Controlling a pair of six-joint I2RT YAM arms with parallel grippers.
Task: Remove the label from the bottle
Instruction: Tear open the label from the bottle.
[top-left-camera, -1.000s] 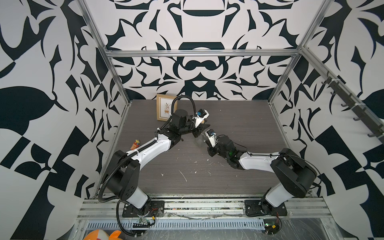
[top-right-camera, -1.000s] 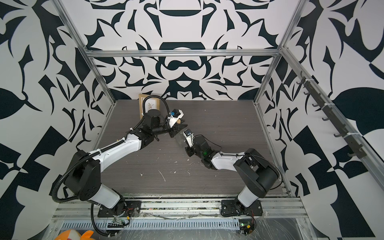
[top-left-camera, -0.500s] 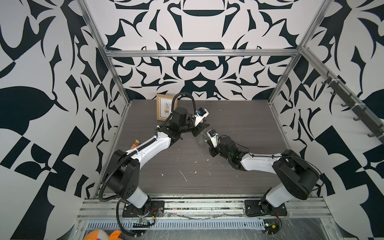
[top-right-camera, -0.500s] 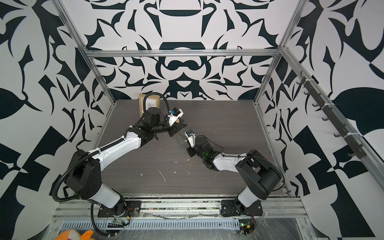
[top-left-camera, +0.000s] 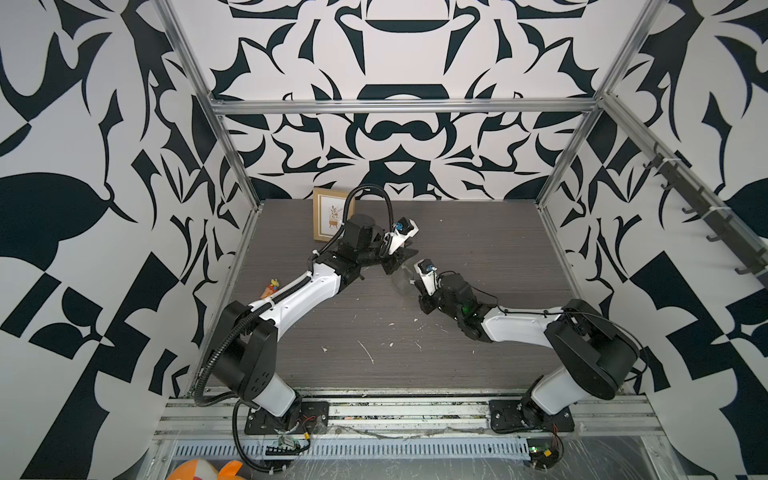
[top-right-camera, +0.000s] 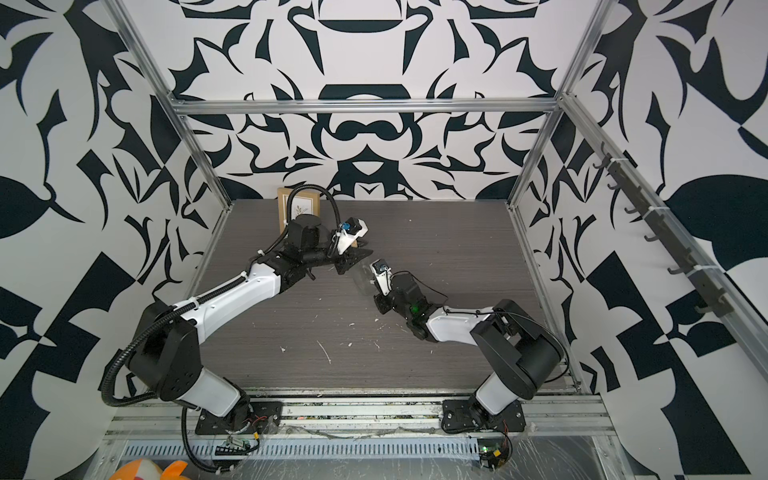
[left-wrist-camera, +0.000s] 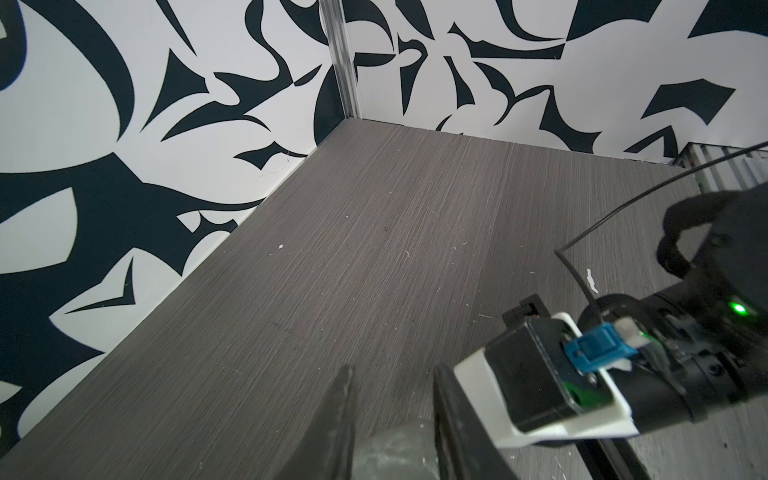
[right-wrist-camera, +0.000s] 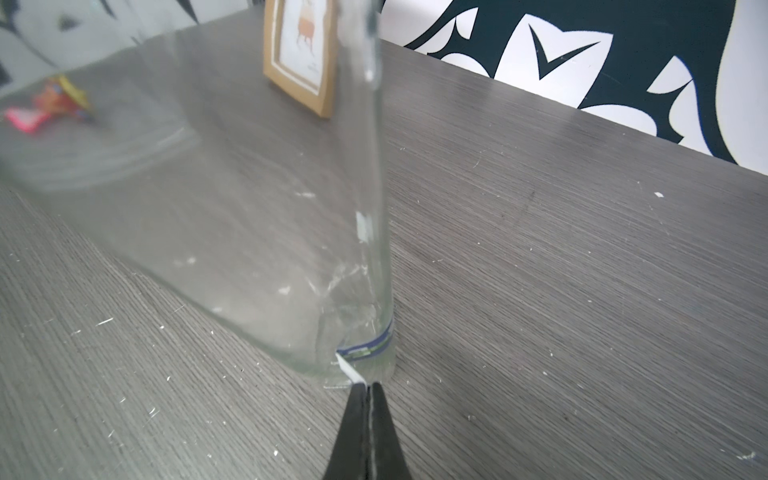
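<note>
The left arm (top-left-camera: 299, 299) reaches from the front left corner toward the middle of the worktop (top-left-camera: 478, 249). Its left gripper (left-wrist-camera: 394, 374) is clamped on the upper part of the bottle (right-wrist-camera: 270, 208). The right arm (top-left-camera: 515, 324) stretches low from the front right corner. The right gripper (right-wrist-camera: 368, 388) is pinched tight on a peeled white corner of the label (right-wrist-camera: 365, 347), which wraps the bottle's base. A picture frame (top-left-camera: 328, 214) stands at the back edge.

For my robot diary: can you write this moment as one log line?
left pincer: shut on glass bottle | right pincer: shut on peeled corner of label | label: rest stuck around bottle base
</note>
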